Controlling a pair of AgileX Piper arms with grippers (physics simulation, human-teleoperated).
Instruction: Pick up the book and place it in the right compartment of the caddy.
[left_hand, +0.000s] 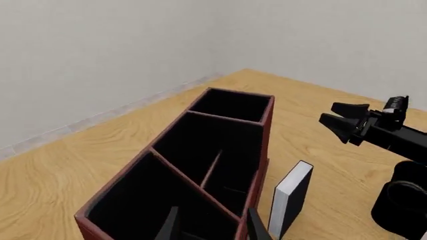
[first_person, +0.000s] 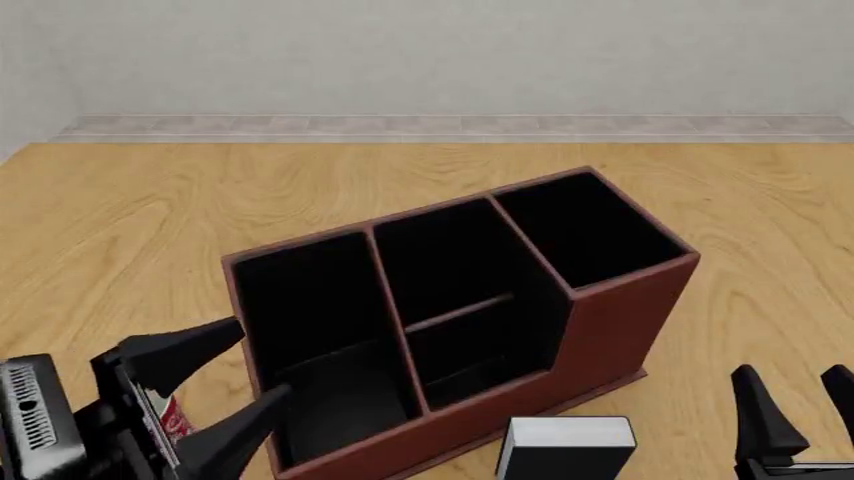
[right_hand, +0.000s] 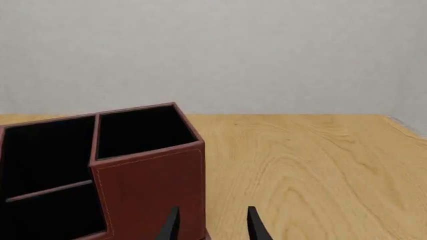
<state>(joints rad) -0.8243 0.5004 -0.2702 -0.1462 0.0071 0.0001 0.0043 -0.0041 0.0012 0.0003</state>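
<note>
Here, one book (first_person: 566, 446), one four-celled caddy (first_person: 614, 330).

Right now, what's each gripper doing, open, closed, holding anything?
Left gripper: open, holding nothing.
Right gripper: open, holding nothing; the book stands untouched on the table.

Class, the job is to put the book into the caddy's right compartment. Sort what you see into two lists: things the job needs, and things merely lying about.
Needed for the job:
- book, standing in front of the caddy
- caddy
- right compartment, nothing in it

Lying about:
- red-and-white object behind the left end effector, mostly hidden
- wooden table
</note>
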